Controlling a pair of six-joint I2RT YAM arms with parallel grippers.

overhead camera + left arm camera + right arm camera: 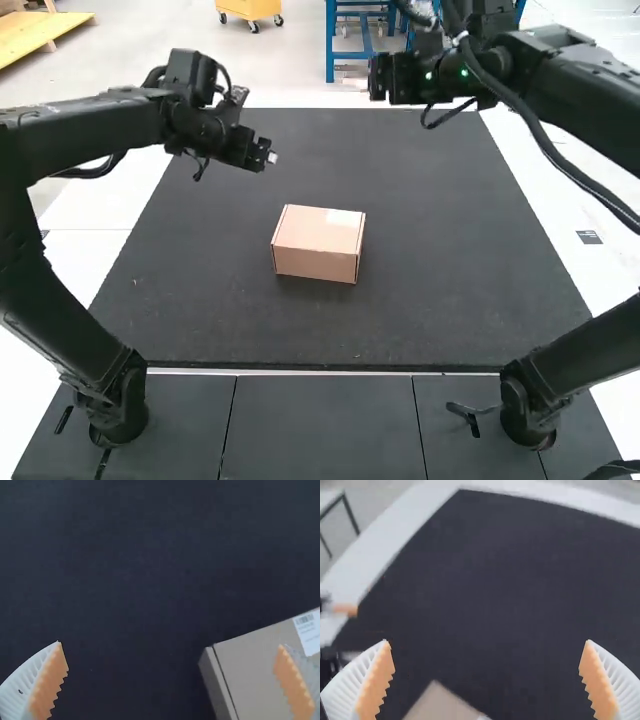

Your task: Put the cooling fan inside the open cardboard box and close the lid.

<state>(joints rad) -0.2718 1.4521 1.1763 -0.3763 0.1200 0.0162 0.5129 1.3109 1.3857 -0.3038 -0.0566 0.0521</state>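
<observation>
Both arms [80,120] are matte black, thick tubes down to round black bases [112,405]. The left claw [262,155] and right claw [375,77] wear white ribbed fingers [345,690] faced with saw-toothed orange pads [376,680]. Just behind the right claw, green lights [463,72] glow and black cables [556,160] trail back along the arm.

Closed cardboard box [318,243] at centre of black mat [180,300]. Left gripper [266,157] above far-left area, right gripper [376,78] over far edge.

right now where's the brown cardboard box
In the high view the closed brown cardboard box sits at the black mat's middle, nearest the left end effector.
</observation>
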